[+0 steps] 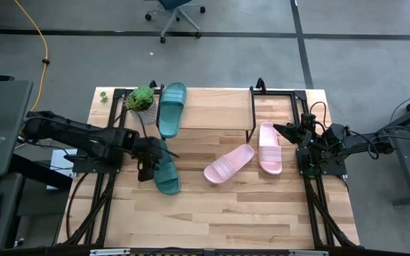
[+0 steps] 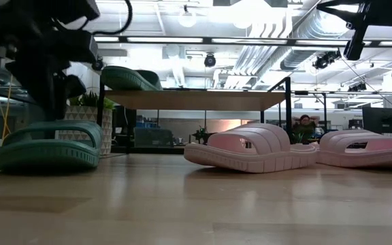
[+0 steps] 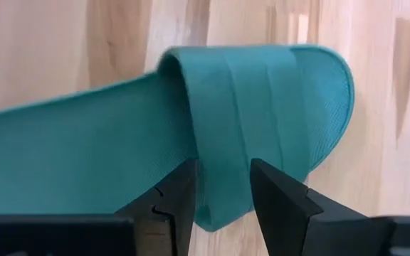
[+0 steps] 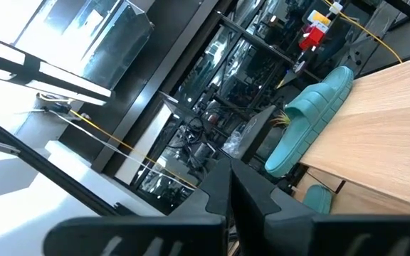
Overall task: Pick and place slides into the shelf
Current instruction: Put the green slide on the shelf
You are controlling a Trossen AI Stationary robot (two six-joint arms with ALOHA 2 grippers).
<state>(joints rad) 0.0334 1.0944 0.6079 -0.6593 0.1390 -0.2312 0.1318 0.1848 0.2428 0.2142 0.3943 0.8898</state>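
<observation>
One dark teal slide (image 1: 165,169) lies sole-down on the table at the left. My left gripper (image 3: 219,203) is open, tilted steeply down right over that slide, its fingers either side of the side of the ribbed strap (image 3: 262,107). A second teal slide (image 1: 171,108) lies on the shelf (image 2: 196,100) at the far left. Two pale pink slides (image 1: 228,163) (image 1: 269,147) rest on the table right of centre. My right gripper (image 4: 228,195) is shut on nothing and held up at the table's right edge (image 1: 285,131).
A small potted plant (image 1: 141,99) stands beside the shelved teal slide at the shelf's far left corner. The shelf's black legs (image 1: 252,114) stand at its left and right ends. Bare tabletop (image 1: 219,213) lies toward the near edge.
</observation>
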